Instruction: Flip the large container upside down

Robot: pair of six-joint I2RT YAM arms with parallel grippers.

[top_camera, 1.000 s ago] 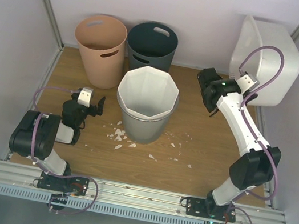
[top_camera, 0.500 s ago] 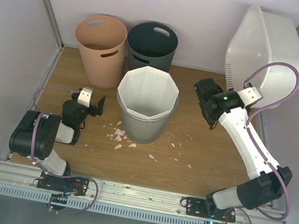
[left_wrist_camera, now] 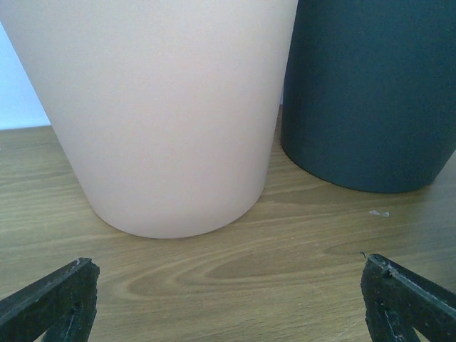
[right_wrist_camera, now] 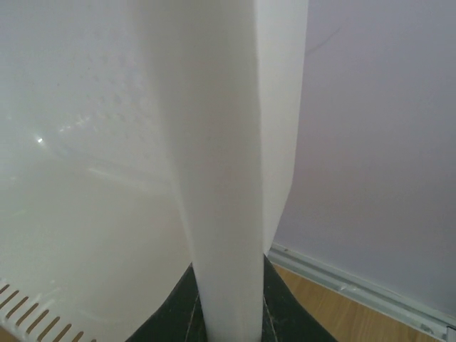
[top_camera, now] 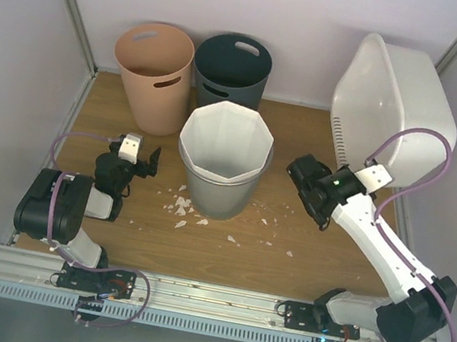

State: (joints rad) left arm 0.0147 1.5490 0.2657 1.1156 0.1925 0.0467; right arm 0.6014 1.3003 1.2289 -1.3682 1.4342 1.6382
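Translucent-white plastic rectangular tub (top_camera: 401,95) hangs tipped on its side in the air, since the right tool (right_wrist_camera: 228,313) clenches its rolled rim, seemingly to lever it over. The left tool (left_wrist_camera: 228,299) sits released, unneeded.

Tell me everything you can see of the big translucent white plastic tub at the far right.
The wide translucent-white plastic tub has rounded corners, a rolled rim and a row of narrow slots in one wall. It hangs tipped steeply on its side in the air at the far right, with its opening facing left, and nothing shows inside it. The right gripper is shut on the rim, one finger on each side. Nothing else visibly touches it.
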